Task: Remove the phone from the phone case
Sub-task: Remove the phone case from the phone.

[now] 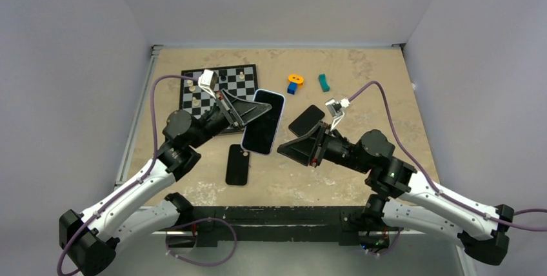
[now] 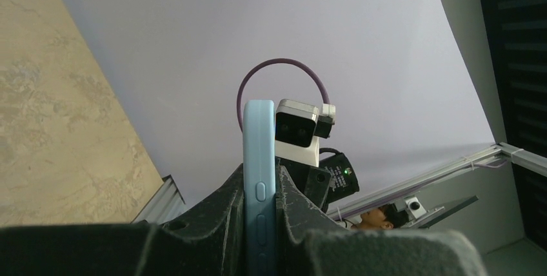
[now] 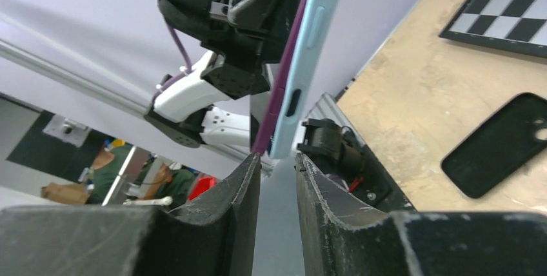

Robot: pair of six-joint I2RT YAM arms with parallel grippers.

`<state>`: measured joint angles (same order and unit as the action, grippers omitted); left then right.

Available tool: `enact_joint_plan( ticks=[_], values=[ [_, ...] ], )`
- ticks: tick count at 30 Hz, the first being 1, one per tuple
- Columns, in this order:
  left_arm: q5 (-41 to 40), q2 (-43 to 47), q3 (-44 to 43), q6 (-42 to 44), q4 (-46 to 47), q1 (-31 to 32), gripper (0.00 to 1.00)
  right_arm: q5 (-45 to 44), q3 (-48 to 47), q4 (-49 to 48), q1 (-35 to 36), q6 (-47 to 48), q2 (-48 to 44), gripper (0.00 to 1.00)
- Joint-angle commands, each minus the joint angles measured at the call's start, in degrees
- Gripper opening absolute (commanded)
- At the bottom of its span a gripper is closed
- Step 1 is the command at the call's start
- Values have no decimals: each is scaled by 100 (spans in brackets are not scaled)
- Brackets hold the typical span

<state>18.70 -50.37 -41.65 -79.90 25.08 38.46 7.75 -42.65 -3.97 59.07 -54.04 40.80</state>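
Phone in blue case: I hold it edge-on in my left claw, clamped, raised over the middle of the table. Right claw: fingers slightly parted, empty, tips just beside the phone's lower end. Chessboard: toward the far-left corner.

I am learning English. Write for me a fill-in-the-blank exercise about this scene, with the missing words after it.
1. The left gripper is shut on the black-screened phone, whose soft case is light ___.
2. The right gripper is ___, with its fingers near the phone's end, gripping nothing.
3. The black-and-white chessboard lies on the beige table on the robot's ___ side.

Missing words: blue; open; left.
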Motion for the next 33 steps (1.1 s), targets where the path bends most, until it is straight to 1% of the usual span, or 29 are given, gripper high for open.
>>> enact_joint_plan(
  ticks=[1, 6, 10, 18, 21, 28, 33],
  values=[
    [-82, 172, -63, -30, 345, 38, 0, 582, 6, -985, -7, -339, 219, 29],
    [-61, 159, -67, -28, 355, 34, 0, 574, 58, -1218, -10, -405, 369, 29],
    [-45, 163, -88, -10, 356, 39, 0, 620, 70, -1386, -6, -436, 516, 32],
    [21, 163, -90, 3, 349, 41, 0, 732, 12, -1759, -9, -550, 856, 33],
    [40, 200, -146, 172, 163, 39, 0, 642, -115, -1718, -9, -597, 966, 35],
    [62, 415, -350, 913, -762, 90, 0, 571, -313, -1995, -26, -864, 1372, 37],
    [129, 518, -201, 910, -763, 102, 0, 636, -258, -2560, -203, -1016, 1555, 38]
  ],
)
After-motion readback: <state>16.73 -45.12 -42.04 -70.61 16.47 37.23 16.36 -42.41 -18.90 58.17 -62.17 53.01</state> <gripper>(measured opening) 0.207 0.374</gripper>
